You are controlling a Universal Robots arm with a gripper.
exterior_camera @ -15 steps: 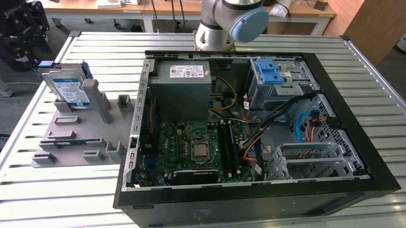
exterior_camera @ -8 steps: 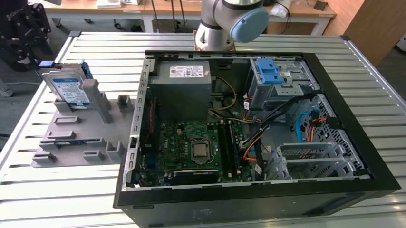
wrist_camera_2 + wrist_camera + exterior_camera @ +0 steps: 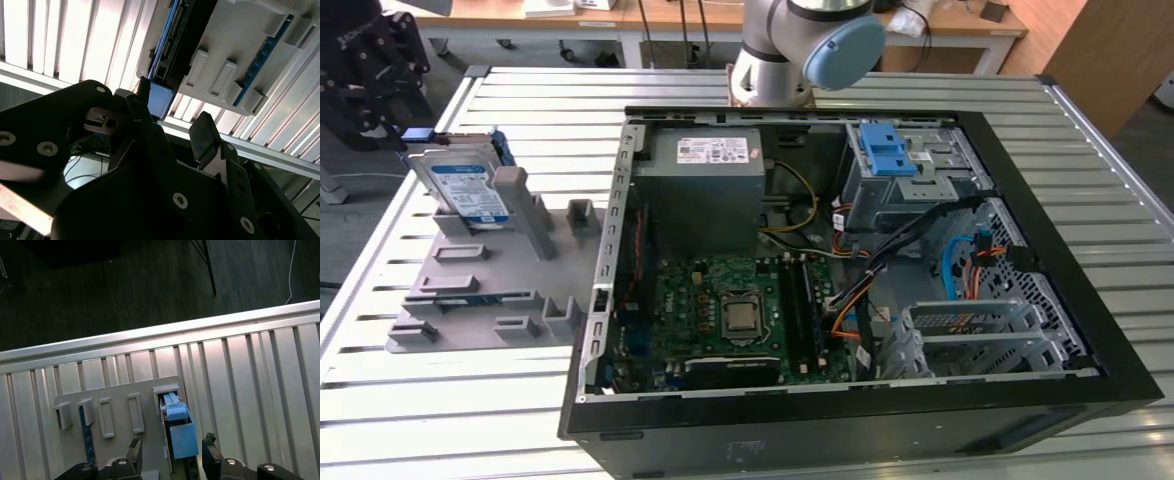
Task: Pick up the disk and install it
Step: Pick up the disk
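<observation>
On the exterior view's left, a slatted metal surface with a grey moulded holder set near its edge. Propped on edge at the far end of that holder, leaning back a little: the disk, silver with a white-and-blue label and a blue carrier around its rim. Just beside the holder, toward the exterior view's right, a black computer case lying open, with a green motherboard, a grey power-supply box and a grey metal cage with blue latches inside. Behind the case, the pale base of the arm. Seen in the first wrist view, two dark fingers hanging above the holder, spread apart, one on each side of the blue end of the disk, a clear gap on both sides, nothing gripped. Seen in the second wrist view, released fingers likewise flanking a blue tab, with the dark connector edge of the disk seated in the holder. Disk not yet lifted, well apart from the cage.
</observation>
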